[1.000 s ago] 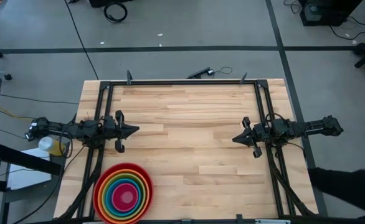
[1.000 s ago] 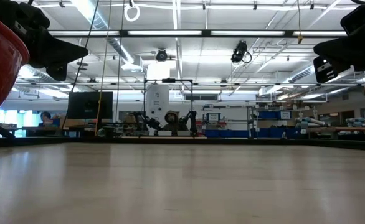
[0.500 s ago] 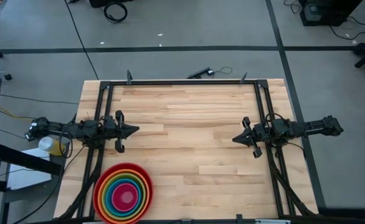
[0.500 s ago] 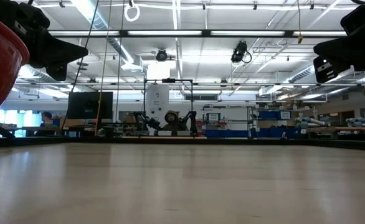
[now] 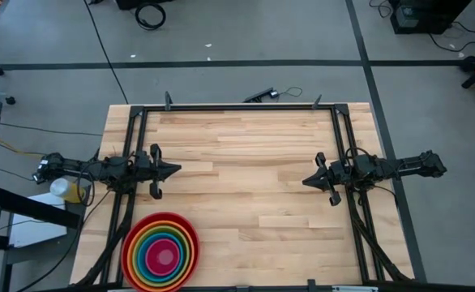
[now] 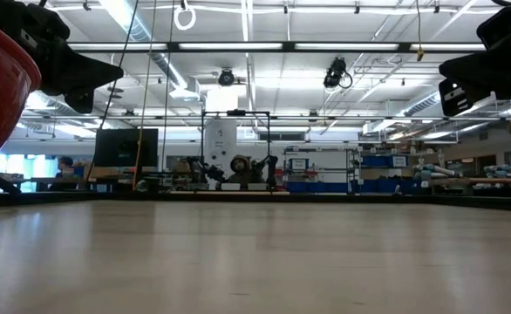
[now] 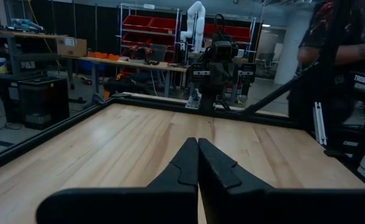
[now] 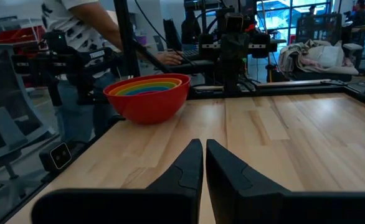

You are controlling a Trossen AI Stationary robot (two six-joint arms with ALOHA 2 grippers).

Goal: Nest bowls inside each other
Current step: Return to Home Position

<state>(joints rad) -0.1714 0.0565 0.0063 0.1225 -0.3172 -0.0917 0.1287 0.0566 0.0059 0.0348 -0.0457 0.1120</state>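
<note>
Bowls (image 5: 160, 252) nested nr left tool (image 5: 176, 170), well apart from right tool (image 5: 305, 182), both closed, empty

"TROSSEN" lbl, dark rig part (image 7: 364, 87)

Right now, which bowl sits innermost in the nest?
The small magenta bowl, at the very centre; every other bowl rings it, the red bowl outermost.
</note>
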